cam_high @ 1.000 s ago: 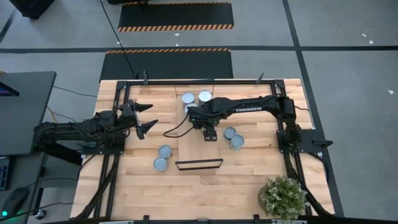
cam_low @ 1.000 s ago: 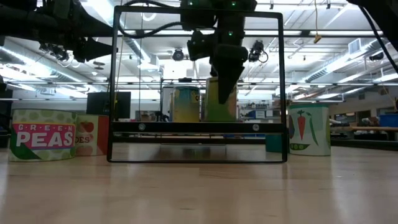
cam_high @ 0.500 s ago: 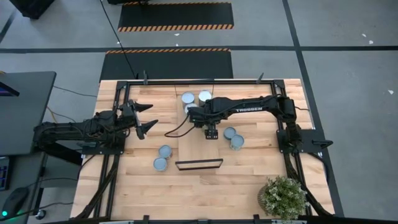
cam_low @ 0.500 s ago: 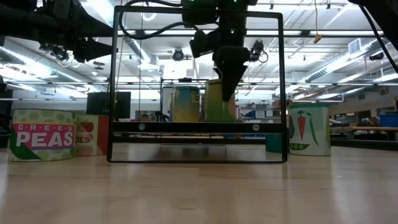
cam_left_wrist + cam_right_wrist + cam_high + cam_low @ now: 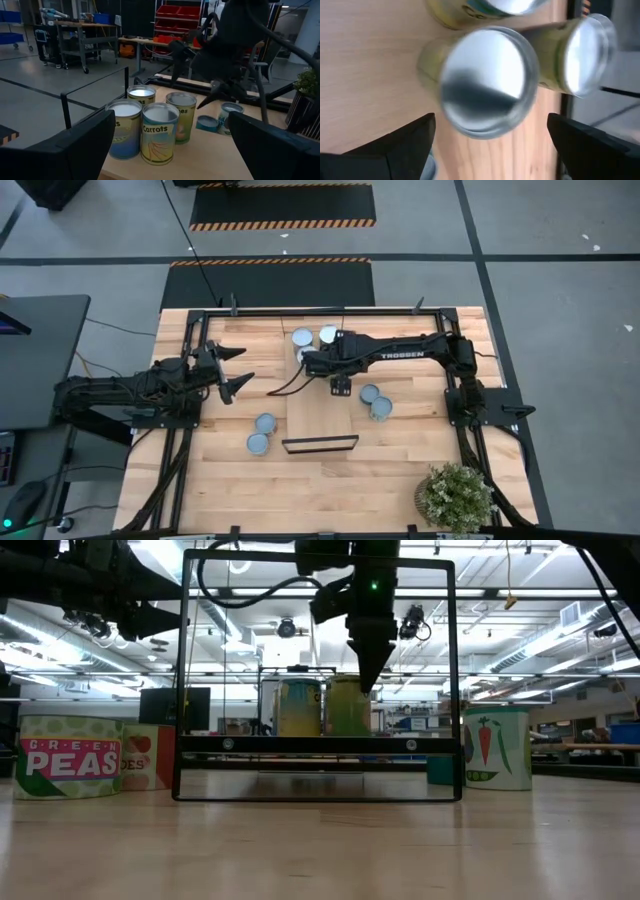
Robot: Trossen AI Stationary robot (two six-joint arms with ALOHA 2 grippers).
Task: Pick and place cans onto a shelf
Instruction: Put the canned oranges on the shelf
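Observation:
My right gripper (image 5: 341,387) hangs open, fingers pointing down, just above a yellowish-green can (image 5: 485,87) without touching it. That can stands upright on the light-wood shelf board (image 5: 320,420); it also shows in the low view (image 5: 348,705) and the left wrist view (image 5: 181,117). Three more cans (image 5: 159,132) stand close beside it; all three of them show in the high view (image 5: 303,337). My left gripper (image 5: 245,365) waits open and empty over the table's left part.
Two loose cans (image 5: 262,433) stand on the tabletop left of the shelf and two (image 5: 375,401) right of it. The shelf's black bar frame (image 5: 320,444) is at its near end. A potted plant (image 5: 455,495) stands at the near right corner.
My right gripper has gone up off the can on the shelf and a little toward the far edge. The can, which the gripper's fingers overlapped a second ago, has come down slightly and now stands free of the gripper on the board.

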